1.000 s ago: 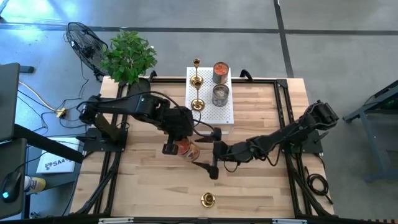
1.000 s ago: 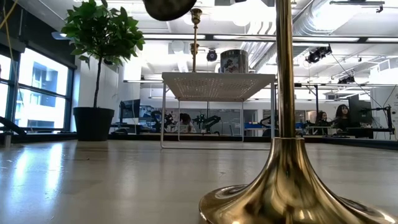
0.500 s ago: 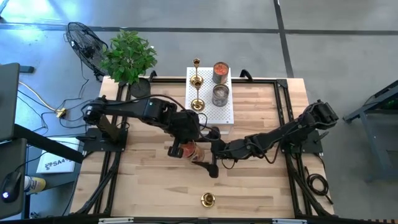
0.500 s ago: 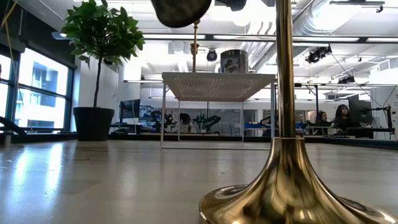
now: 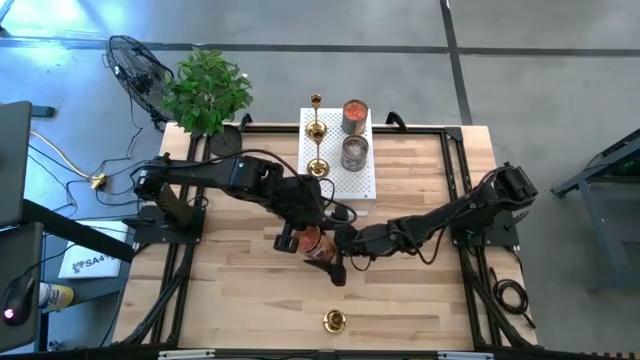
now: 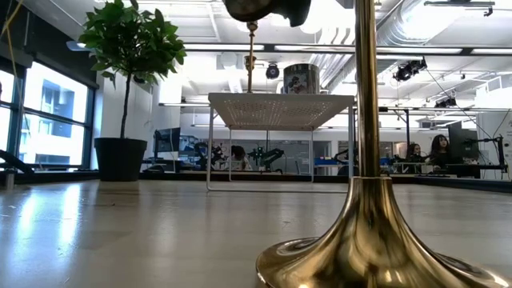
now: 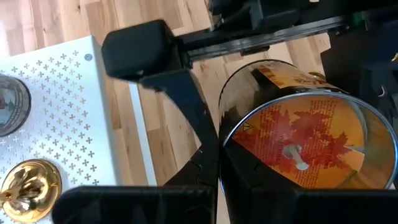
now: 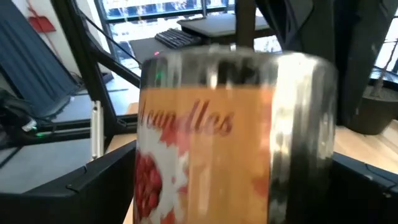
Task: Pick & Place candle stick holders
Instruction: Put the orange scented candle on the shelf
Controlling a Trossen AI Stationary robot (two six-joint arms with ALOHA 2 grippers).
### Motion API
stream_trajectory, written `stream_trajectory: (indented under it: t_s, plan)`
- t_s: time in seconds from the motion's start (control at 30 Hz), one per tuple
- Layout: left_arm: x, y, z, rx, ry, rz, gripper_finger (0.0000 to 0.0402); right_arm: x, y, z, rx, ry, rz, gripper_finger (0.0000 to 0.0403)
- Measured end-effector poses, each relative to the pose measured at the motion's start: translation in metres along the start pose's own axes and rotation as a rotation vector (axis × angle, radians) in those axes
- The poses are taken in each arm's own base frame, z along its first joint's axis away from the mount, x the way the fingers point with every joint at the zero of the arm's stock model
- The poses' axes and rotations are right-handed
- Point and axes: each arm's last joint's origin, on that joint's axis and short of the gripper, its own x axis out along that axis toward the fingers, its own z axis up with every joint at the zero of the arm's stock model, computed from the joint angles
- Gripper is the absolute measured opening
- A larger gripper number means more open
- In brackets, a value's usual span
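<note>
My left gripper [image 5: 298, 237] is shut on a glass candle jar [image 5: 313, 244] with an orange label, held above the middle of the table. My right gripper [image 5: 328, 252] is open and comes level from the table's right. Its fingers [image 8: 93, 186] stand on either side of the jar [image 8: 230, 137]. Two gold candle stick holders [image 5: 317, 130] stand by their round bases on the white perforated block [image 5: 362, 182] at the far side. A third candle stick holder [image 5: 334, 321] stands on the table near the front edge and looms large in the low view [image 6: 360, 208]. My left gripper holds the jar at its rim [image 7: 221, 146], coming slanting down from the table's left. One finger [image 7: 202, 162] lies outside the glass wall; the other is lost in the dark by the jar's mouth. The jar hangs tilted, clear of the table. My right gripper's fingers flank the jar; I cannot tell whether they touch the glass.
Two more jars [image 5: 354, 116] [image 5: 354, 153] stand on the white block beside the holders. A potted plant [image 5: 205, 90] stands on the table at the far left corner, and a fan is beyond it. Bare wood lies left and right of the front holder.
My left gripper has carried the jar toward the table's right, in between my right gripper's open fingers, keeping it clear of the table. My right gripper has come a little toward the left and down to meet it, still open.
</note>
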Motion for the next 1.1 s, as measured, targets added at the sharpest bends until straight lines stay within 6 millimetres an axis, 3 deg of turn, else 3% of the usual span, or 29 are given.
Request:
stream_trajectory:
  t_s: [0.6,0.87,1.1]
  plan:
    - [0.0,-0.001,0.0,0.0,-0.002,-0.018,0.0001,0.001,-0.002,0.005,-0.05,-0.042,0.054,0.0394]
    - [0.0,-0.001,0.0,-0.003,0.003,-0.018,0.0001,0.004,-0.01,0.005,-0.005,-0.002,0.128,0.0358]
    - [0.0,-0.001,-0.001,-0.003,0.005,-0.017,0.0001,0.005,-0.011,0.005,0.004,0.008,0.14,0.0356]
